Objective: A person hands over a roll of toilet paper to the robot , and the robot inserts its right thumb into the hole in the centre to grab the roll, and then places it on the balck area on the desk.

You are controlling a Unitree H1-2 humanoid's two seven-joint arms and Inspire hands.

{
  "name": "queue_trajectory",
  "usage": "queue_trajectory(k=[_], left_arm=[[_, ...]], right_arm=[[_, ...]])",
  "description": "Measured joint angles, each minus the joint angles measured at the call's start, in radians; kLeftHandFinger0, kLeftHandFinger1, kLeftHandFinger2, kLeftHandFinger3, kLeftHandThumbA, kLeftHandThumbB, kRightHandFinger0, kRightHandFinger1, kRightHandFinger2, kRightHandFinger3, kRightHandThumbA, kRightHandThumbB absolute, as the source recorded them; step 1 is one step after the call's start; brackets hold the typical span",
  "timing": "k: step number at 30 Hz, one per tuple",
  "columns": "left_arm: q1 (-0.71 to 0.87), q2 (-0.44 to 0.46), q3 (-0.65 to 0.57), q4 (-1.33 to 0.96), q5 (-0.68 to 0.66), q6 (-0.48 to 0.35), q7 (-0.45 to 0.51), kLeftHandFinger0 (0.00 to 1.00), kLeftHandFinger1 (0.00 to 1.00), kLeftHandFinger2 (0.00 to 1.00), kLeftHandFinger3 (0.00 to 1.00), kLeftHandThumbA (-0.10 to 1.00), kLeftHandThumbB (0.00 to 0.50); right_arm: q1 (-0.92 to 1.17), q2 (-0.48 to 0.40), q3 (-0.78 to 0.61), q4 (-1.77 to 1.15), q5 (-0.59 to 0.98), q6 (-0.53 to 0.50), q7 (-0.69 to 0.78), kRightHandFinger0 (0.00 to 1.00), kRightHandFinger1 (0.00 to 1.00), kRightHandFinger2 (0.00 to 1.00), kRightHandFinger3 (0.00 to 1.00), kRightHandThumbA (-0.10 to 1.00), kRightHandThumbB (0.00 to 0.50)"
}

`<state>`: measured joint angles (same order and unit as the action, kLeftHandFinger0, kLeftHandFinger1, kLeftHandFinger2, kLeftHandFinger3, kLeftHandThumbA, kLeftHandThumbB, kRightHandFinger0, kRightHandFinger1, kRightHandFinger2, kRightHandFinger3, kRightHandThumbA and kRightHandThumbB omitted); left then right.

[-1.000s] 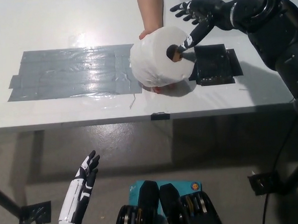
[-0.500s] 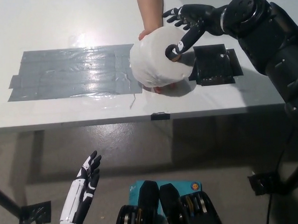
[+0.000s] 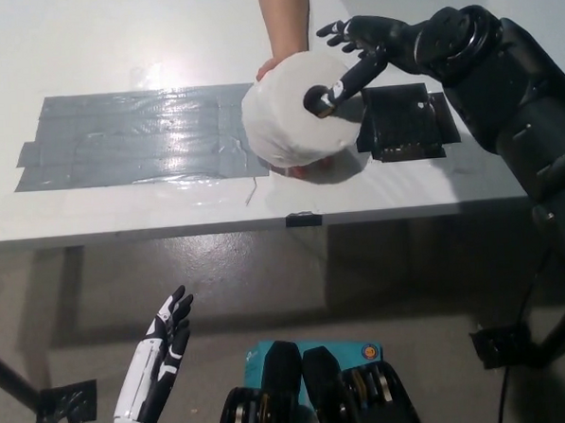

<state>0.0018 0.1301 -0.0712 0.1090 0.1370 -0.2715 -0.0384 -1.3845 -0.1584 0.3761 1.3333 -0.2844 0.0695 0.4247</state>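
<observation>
Reaching in from the right, the black right hand (image 3: pixel 357 48) has its thumb pushed into the dark round hole at the centre of the toilet paper roll (image 3: pixel 295 121), while its other fingers (image 3: pixel 341 27) stay spread above the roll, not wrapped around it. A person's hand (image 3: pixel 273 75) holds the fat, soft white cylinder from behind, just above the pale, glossy surface (image 3: pixel 112 40). Right of the roll lies a small black square patch (image 3: pixel 406 120) with wrinkled edges. Left of the roll, a broad rectangle of shiny grey tape strips (image 3: pixel 132 136) is stuck flat. The white left hand (image 3: pixel 162 346) rests low at the lower left, open, fingers apart.
</observation>
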Motion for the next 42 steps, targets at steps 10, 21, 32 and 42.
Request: queue_trajectory(k=[10, 21, 32, 42], left_arm=[[0.000, 0.001, -0.002, -0.001, -0.001, 0.000, 0.000, 1.00, 1.00, 1.00, 1.00, 0.94, 0.172], [0.000, 0.004, -0.005, -0.001, -0.001, 0.000, 0.000, 1.00, 1.00, 1.00, 1.00, 0.96, 0.181], [0.000, 0.004, -0.011, -0.001, 0.000, 0.000, 0.000, 1.00, 1.00, 1.00, 1.00, 0.95, 0.178], [-0.001, 0.004, -0.015, -0.001, 0.001, 0.000, 0.000, 1.00, 1.00, 1.00, 1.00, 0.96, 0.179]], right_arm=[[0.000, -0.002, 0.021, 0.002, -0.031, 0.000, -0.022, 1.00, 1.00, 1.00, 1.00, 1.00, 0.500], [0.000, -0.014, 0.020, 0.003, -0.045, 0.002, -0.026, 1.00, 1.00, 1.00, 1.00, 1.00, 0.500], [0.008, 0.010, 0.050, 0.002, -0.086, -0.014, -0.098, 1.00, 1.00, 1.00, 1.00, 1.00, 0.499], [0.039, 0.093, 0.107, 0.019, -0.141, -0.049, -0.283, 1.00, 1.00, 1.00, 1.00, 1.00, 0.471]])
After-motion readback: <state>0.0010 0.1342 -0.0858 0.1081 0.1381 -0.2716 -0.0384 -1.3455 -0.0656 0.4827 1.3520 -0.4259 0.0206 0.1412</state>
